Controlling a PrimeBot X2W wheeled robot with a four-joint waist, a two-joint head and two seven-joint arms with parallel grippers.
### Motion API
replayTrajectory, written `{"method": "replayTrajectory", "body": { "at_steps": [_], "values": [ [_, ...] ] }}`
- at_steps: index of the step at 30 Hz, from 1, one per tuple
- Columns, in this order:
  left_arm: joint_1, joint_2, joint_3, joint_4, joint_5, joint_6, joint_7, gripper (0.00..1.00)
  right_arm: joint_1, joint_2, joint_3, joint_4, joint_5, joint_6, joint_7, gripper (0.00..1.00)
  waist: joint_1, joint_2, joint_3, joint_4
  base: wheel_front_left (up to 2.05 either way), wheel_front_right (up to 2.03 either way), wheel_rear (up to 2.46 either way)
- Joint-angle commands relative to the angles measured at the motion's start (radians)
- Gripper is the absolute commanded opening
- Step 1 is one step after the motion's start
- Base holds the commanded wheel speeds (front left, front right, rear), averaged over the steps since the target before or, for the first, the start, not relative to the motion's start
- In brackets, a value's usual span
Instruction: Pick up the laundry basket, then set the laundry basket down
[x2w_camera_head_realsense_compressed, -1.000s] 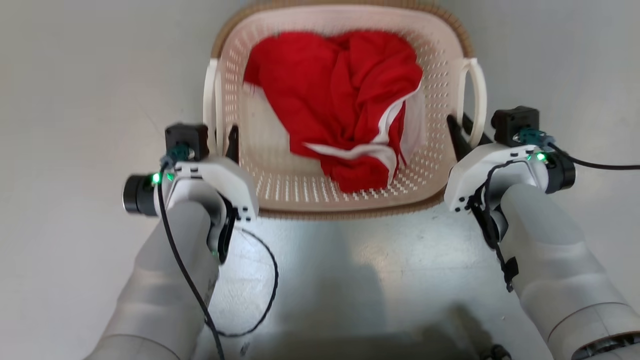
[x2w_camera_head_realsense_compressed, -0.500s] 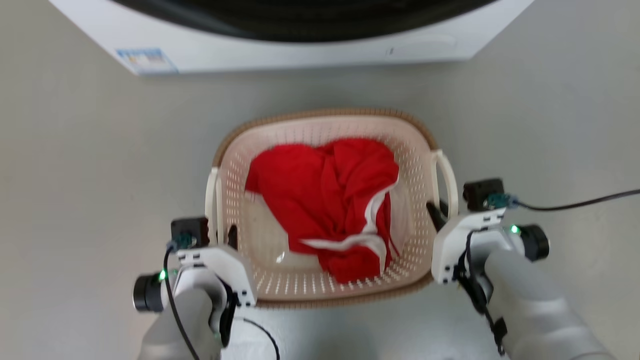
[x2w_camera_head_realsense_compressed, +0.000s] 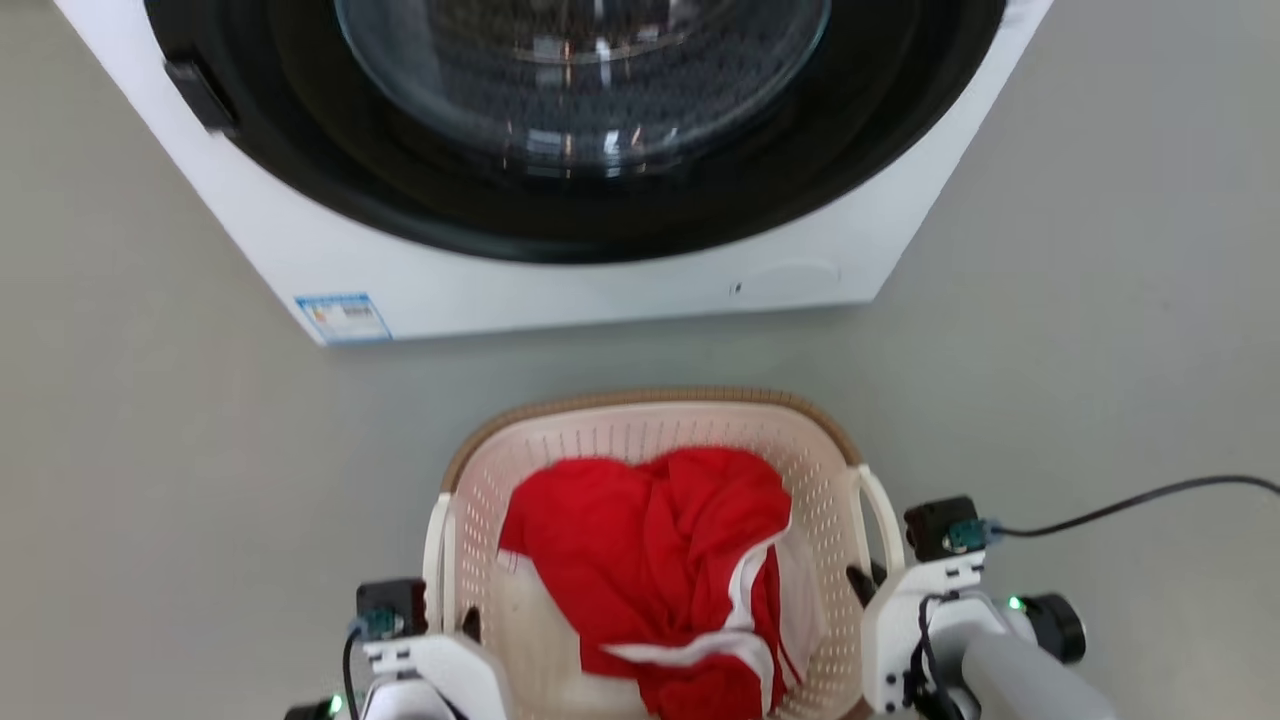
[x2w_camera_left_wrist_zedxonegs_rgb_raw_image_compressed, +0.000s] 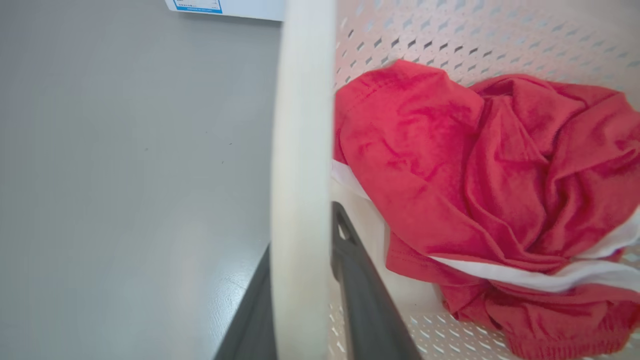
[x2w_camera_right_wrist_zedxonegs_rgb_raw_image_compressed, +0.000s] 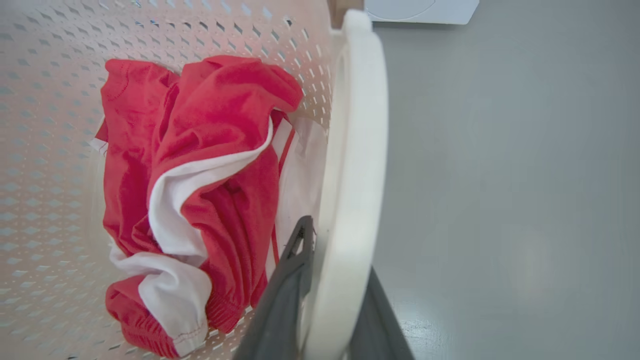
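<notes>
Grey floor (x2w_camera_head_realsense_compressed: 150, 480), with a front-loading washing machine (x2w_camera_head_realsense_compressed: 600, 290) at its far side; the laundry basket (x2w_camera_head_realsense_compressed: 650, 400), holding a red-and-white garment (x2w_camera_head_realsense_compressed: 650, 540), is near in front of it; the left gripper (x2w_camera_left_wrist_zedxonegs_rgb_raw_image_compressed: 303, 240) has its jaws closed around the left handle (x2w_camera_left_wrist_zedxonegs_rgb_raw_image_compressed: 300, 125); the right gripper (x2w_camera_right_wrist_zedxonegs_rgb_raw_image_compressed: 340, 250) has its jaws closed around the right handle (x2w_camera_right_wrist_zedxonegs_rgb_raw_image_compressed: 355, 150).

Floor (x2w_camera_head_realsense_compressed: 150, 480): plain grey, smooth, matte, with a soft glare patch in the right wrist view. White front-loading washing machine (x2w_camera_head_realsense_compressed: 600, 290) stands at the top of the head view, angled to the camera. Dark door ring around a round glass door (x2w_camera_head_realsense_compressed: 580, 70) with light reflections. Blue-edged label (x2w_camera_head_realsense_compressed: 343, 317) at its lower left corner. Even, diffuse light.
</notes>
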Motion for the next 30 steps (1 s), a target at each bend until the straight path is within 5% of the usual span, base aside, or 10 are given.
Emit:
{"method": "replayTrajectory", "body": {
  "at_steps": [1, 30],
  "values": [
    [0.031, 0.025, -0.001, -0.006, -0.021, 0.007, -0.011, 0.00, 0.034, -0.003, 0.040, -0.023, 0.014, 0.007, 0.010, 0.00, -0.0001, 0.0000, -0.065, -0.015, 0.00, 0.00, 0.00],
    [0.118, 0.025, -0.219, 0.006, -0.229, 0.059, -0.010, 0.00, 0.132, -0.003, 0.104, -0.010, 0.087, 0.007, 0.037, 0.00, -0.0001, 0.0000, -0.202, 0.016, 0.00, 0.00, 0.00]
  ]
}}
